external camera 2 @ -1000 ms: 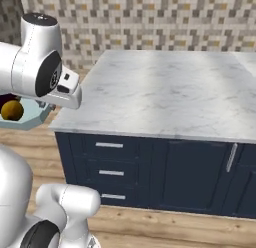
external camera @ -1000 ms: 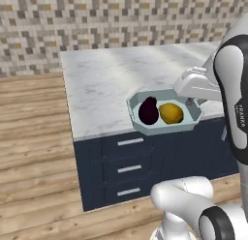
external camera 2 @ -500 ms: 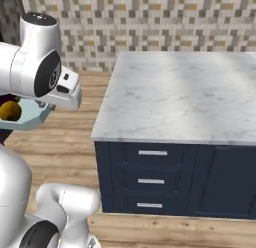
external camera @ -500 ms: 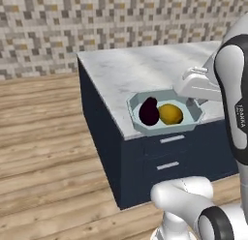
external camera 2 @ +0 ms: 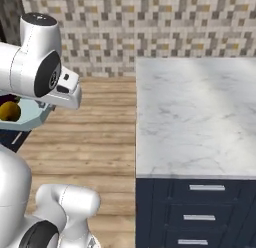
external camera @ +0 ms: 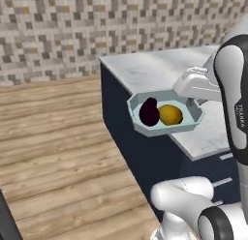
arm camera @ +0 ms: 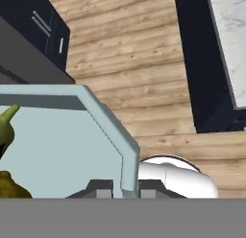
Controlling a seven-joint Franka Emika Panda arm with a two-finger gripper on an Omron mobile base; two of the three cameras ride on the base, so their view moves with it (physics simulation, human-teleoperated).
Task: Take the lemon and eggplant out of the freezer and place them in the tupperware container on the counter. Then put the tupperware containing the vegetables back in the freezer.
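Now carried clear of the counter (external camera: pixel 155 69) edge, with eggplant (external camera: pixel 149 112) left and lemon (external camera: pixel 170 114) right inside, light but loosely loaded tupperware container (external camera: pixel 145 127), best kept level and pinched at its stiff rim, clamped there by clenched gripper (arm camera: pixel 126 190).

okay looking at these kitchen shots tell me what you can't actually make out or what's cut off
- Gripper: in the hand view just its tips rise at the bottom edge, either side of the tupperware container wall; in the left base view the white hand covers it.
- Eggplant: in the hand view the left edge cuts it down to its green stem.
- Lemon: in the right base view it sits right at the left edge, though most of it shows.
- Counter: cut off by the right edge in both base views.
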